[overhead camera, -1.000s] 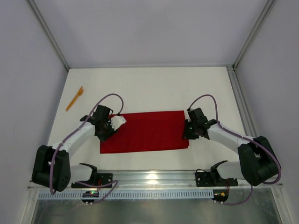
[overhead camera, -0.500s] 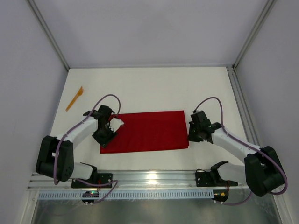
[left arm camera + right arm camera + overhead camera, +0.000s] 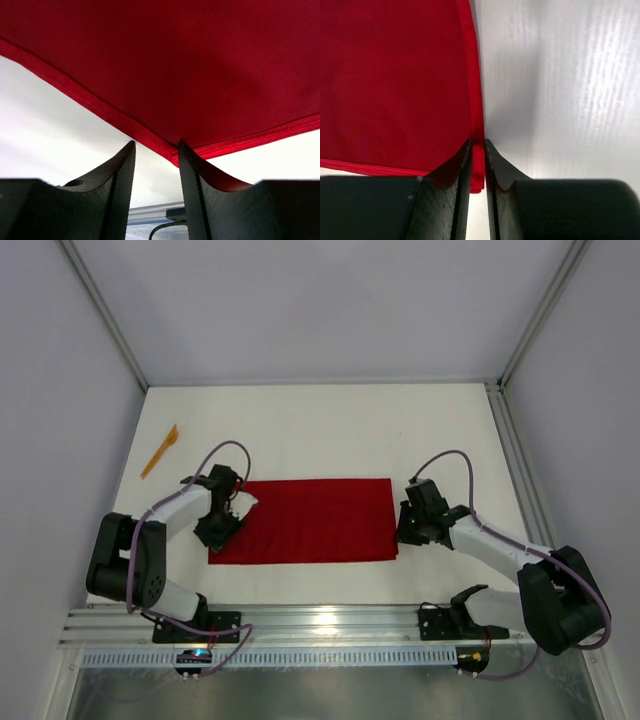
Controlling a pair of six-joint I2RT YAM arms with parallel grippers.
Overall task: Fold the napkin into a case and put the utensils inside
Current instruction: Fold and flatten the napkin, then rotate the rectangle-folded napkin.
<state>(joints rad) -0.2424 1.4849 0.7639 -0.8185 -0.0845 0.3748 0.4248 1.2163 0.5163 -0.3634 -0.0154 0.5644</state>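
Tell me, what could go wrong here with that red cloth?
The right tool is poised to pinch only the thin hem of the napkin, so it might slip free when lifted. The left tool stands open with just the corner at one finger; closing could miss it, leaving a lopsided fold.

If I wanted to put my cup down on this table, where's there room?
Free: the broad table stretch between the napkin and the back wall. Crowded: both napkin ends, at the left gripper and right gripper. An orange utensil lies far-left.
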